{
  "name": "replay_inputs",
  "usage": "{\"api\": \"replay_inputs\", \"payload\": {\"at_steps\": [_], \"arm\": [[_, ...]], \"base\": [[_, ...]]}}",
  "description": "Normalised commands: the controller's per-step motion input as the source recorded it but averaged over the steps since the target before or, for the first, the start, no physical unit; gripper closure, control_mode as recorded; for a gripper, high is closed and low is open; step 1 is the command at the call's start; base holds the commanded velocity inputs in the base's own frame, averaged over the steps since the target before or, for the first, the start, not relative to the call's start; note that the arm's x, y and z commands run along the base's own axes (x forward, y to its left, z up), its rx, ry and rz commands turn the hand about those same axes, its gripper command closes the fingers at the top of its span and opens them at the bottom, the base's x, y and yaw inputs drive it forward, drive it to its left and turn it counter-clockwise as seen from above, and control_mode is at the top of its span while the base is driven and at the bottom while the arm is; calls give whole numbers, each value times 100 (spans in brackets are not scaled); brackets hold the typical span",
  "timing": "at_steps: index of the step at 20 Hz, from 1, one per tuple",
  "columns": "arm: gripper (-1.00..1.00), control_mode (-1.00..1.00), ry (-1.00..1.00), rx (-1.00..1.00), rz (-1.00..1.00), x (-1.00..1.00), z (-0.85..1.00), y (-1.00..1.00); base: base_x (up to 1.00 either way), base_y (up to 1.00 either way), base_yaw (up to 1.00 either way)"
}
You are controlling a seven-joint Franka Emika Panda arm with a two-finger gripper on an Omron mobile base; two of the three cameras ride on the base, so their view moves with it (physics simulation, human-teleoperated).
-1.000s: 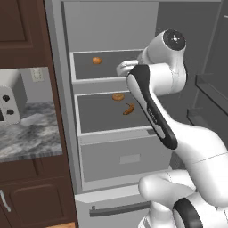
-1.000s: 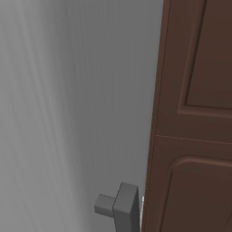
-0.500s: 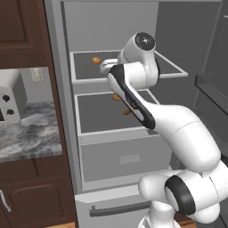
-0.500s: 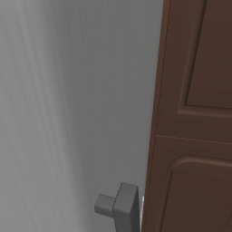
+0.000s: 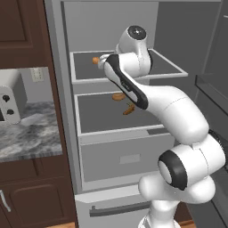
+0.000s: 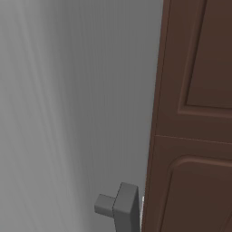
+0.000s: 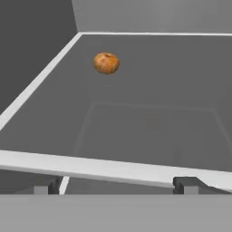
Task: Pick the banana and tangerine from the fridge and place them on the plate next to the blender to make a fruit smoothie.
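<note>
fridge: standing open, grey inside, pale-edged shelves and a drawer front showing.
tangerine: sitting on the upper shelf, toward its back left corner; also seen from the left base view, just left of the arm's wrist.
banana: lying on the lower shelf, near a flat tan ring-shaped item behind it.
pincer: fingers standing spread wide, holding nothing; tips hovering at the front edge of the upper shelf, well short of the tangerine.
bench: lying left of the fridge, carrying a white toaster.
fridge door handle: showing close in the right base view, beside a brown cabinet panel.
</note>
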Motion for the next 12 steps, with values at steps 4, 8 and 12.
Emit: {"api": "replay_inputs", "payload": {"at_steps": [4,8,12], "arm": [[-100,-100,2,0,0,46,-19,14],[-100,-100,0,0,0,41,-16,18],[-100,-100,1,0,0,52,-4,23]], "base": [[0,0,0],[0,0,0],[0,0,0]]}}
